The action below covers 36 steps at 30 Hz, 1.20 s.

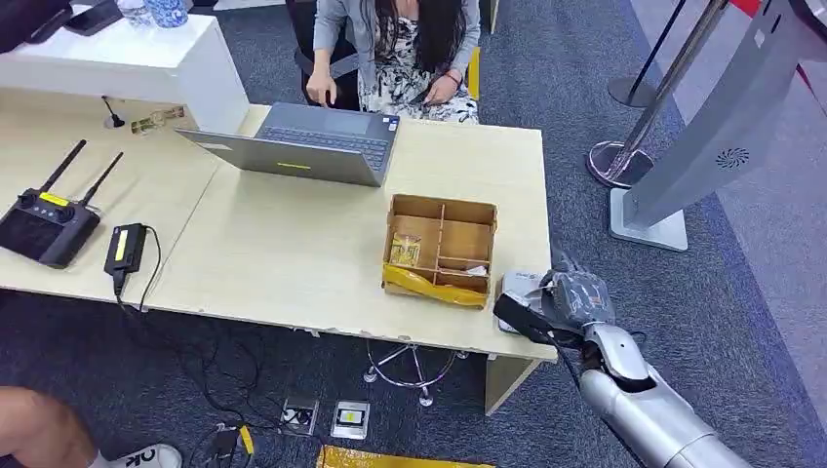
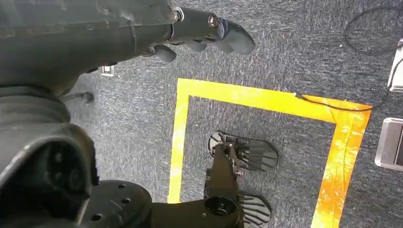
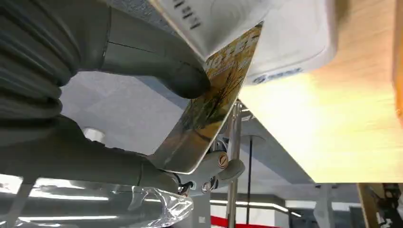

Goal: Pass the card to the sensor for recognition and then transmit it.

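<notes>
The right hand (image 3: 119,123) pinches the yellow printed plastic card (image 3: 214,104) over the white rounded sensor pad (image 3: 290,42). In the head view, the pad sits at the hand's ten o'clock, touching the card's far end. The left hand (image 2: 209,33) hangs holding nothing.

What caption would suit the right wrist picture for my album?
The robot's right hand pinches a yellow printed card against the white sensor at the table edge.

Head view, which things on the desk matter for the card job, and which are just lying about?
Job: card, held in the right hand; white sensor at the desk corner.

Lying about: laptop, wooden box, black remote, charger.
</notes>
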### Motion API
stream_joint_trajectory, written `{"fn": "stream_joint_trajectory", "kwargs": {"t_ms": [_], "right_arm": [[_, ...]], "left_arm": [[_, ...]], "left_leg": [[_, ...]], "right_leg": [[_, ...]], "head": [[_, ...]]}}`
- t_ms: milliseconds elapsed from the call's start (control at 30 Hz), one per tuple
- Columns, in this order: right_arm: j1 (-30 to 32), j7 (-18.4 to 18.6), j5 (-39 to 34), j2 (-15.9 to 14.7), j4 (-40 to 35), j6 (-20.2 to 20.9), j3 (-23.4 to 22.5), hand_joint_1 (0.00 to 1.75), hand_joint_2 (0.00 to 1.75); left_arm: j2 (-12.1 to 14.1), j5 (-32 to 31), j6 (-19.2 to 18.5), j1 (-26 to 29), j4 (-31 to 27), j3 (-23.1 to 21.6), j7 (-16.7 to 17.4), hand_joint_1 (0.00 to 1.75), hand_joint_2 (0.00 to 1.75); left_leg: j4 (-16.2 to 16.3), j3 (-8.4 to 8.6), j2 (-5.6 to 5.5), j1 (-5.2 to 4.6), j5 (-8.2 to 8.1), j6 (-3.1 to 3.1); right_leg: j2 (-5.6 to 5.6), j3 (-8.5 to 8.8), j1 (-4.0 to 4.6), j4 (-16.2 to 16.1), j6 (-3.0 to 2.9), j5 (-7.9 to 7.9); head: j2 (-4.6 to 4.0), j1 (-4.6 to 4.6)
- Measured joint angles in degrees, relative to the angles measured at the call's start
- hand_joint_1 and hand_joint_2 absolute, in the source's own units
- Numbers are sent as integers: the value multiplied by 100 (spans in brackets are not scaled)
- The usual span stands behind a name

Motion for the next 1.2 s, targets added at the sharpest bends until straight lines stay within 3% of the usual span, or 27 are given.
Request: {"fn": "stream_joint_trajectory", "kwargs": {"t_ms": [500,1000,1200], "right_arm": [[-10,44,-177,87,90,44,68,175,175],[-285,136,-333,48,310,-101,42,175,175],[-457,-13,-656,57,271,-313,-116,175,175]], "left_arm": [[0,-20,-26,-1,0,-4,-2,0,0],[2,4,-13,2,2,-4,-2,0,0],[0,-37,-9,-1,2,-24,-2,0,0]], "left_leg": [[0,5,1,0,0,0],[1,4,2,-1,0,0],[1,3,2,0,0,0]], "right_leg": [[4,2,0,0,0,0],[5,3,-1,0,0,1],[6,2,0,0,0,1]], "head": [[0,2],[0,2],[0,0]]}}
